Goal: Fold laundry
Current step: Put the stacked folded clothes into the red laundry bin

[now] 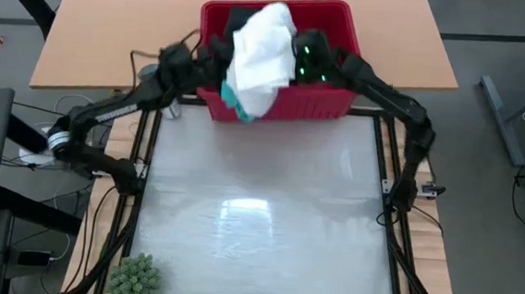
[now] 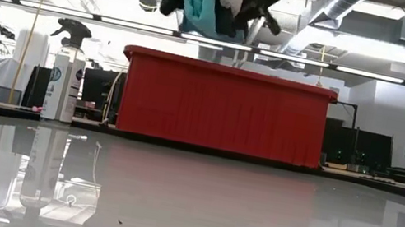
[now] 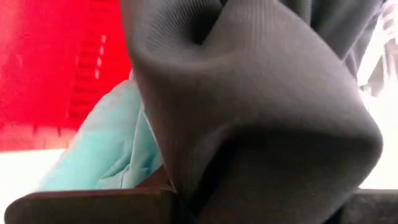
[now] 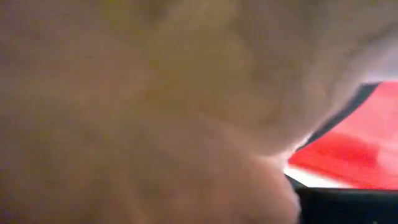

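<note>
Laundry is bunched over the red basket (image 1: 326,100) at the far side of the table (image 1: 267,212): a white garment (image 1: 262,50) lifted high, a teal one (image 1: 235,103) dangling beneath it. Your left gripper (image 1: 215,56) is pinched nearly closed on cloth, grey fabric (image 3: 261,112) filling its view; your right gripper (image 1: 297,57) is clamped on the white piece. Lift until the teal piece clears the basket's near wall, then bring one garment alone onto the bare table.

Open tabletop (image 1: 268,203) before red basket (image 1: 321,100)
</note>
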